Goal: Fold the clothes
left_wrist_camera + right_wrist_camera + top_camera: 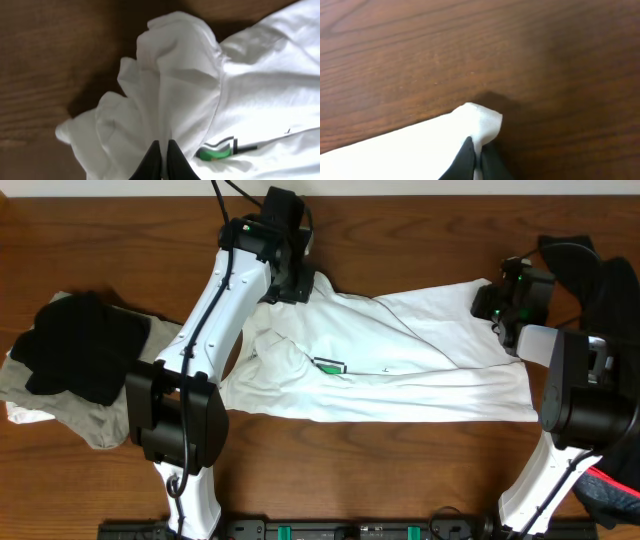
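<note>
Looming closest to us from above, the left arm (205,320) rises from the near edge and reaches out over the wooden surface (420,240). Over at the far left we have a black garment (80,345) heaped on top of a pale grey cloth (55,415), both lying left of that arm.

Moving in, the left gripper (161,146) sits at the far left corner of the white T-shirt (430,370). From the wrist we see its fingers pressed together, pinching a bunched-up fold of the white cloth. Just beside that bunch the small green logo (212,152) faces up.

Across the middle, the T-shirt lies spread in a wide band on the surface, rumpled at its left end and smoother toward the right.

Now the right side: the right gripper (477,150) is down at the shirt's far right corner, fingers closed, nipping the very tip of the white fabric against the wood. At the bottom right corner a dark garment with red trim (612,492) pokes into view beside the right arm's base.
</note>
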Robot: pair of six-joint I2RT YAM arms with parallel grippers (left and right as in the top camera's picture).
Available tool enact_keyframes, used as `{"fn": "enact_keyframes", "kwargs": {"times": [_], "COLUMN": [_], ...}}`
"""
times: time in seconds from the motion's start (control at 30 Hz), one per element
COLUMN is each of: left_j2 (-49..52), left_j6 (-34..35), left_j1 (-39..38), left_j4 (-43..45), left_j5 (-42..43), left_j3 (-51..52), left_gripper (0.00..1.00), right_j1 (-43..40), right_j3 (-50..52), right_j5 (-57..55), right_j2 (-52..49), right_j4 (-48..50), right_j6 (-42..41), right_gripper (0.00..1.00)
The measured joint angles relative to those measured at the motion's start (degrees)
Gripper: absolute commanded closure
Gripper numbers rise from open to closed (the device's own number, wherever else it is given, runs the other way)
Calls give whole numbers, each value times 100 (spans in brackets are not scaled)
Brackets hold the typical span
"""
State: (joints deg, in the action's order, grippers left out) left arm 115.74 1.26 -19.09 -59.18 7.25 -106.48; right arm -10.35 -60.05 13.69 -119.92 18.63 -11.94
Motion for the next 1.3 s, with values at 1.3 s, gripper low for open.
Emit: {"fn": "enact_keyframes", "kwargs": {"times": [1.3], "left_j2": [0], "left_j6": [2], "left_j1": [0], "left_j4": [-1578], "left_j5": [1296], "left_j3": [837], "left_gripper": [94], "right_j1": [-575], "right_j3": [13], "right_j5": [-1108], "right_j2": [2184], "right_j4": [-4682], "right_j6": [98], "right_gripper": [97]}}
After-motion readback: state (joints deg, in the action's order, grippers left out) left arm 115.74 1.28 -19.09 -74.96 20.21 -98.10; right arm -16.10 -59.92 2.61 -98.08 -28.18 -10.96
